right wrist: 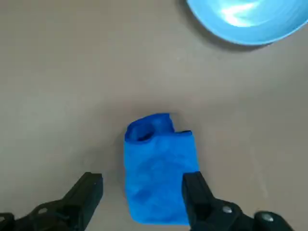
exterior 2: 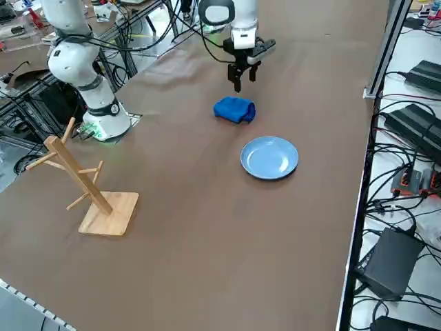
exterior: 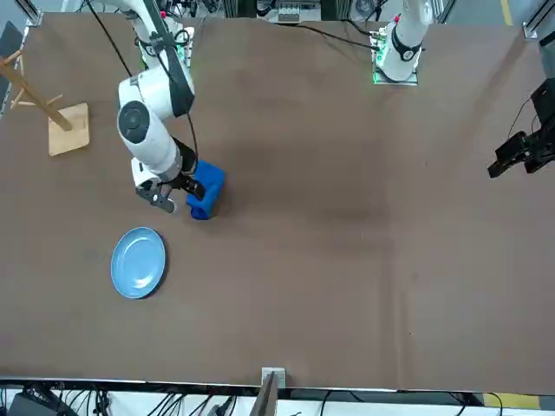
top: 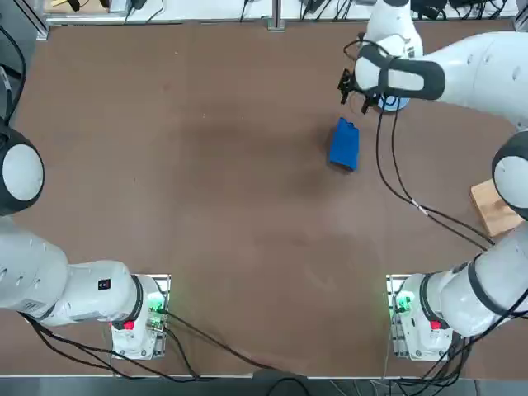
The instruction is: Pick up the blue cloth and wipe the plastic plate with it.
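Above the blue cloth (right wrist: 160, 168) at upper right of the top view, my end effector (right wrist: 144, 192) hovers wide open, empty. Nearby on the bench (top: 206, 206) sits the plastic plate (exterior 2: 269, 158).

overhead, front and raised right-side cameras share the whole table (top: 206, 206); the wrist camera looks down close.
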